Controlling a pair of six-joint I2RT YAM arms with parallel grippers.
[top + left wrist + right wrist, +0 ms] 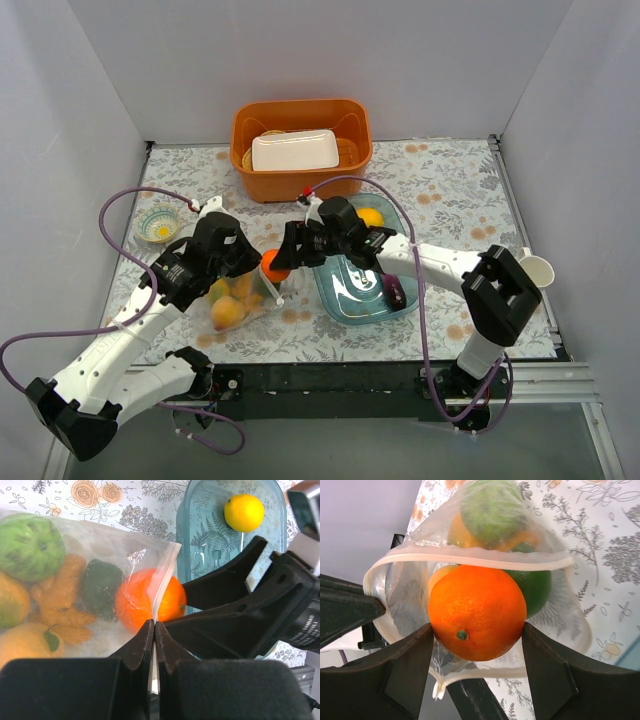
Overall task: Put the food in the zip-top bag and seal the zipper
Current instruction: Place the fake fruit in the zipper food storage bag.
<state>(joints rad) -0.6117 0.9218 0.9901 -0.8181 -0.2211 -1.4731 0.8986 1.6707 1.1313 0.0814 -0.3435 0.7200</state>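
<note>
From where I stand, the right gripper is clamped on an orange, one black finger pressed to each side of it. It holds the fruit right at the mouth of the zip-top bag, partly past the rim. The zipper, a whitish strip, arches over the top of the orange and loops round beneath it, so the mouth stands open around the fruit. The left gripper has its jaws pinched together on the near edge of that mouth, with the thin strip caught between the tips. The bag lies on its side on the flowered table, in front of the left arm, its mouth facing the blue tray just beside it. Inside the bag I can see a ribbed light green fruit, a dark green fruit, and several yellow and orange pieces crowded against them. In the blue tray a lemon rests at the far end and a purple eggplant lies near the front right corner, the two well apart. Further back, against the rear wall, an orange bin holds a white tray, and a small patterned bowl sits at the left side of the table.
</note>
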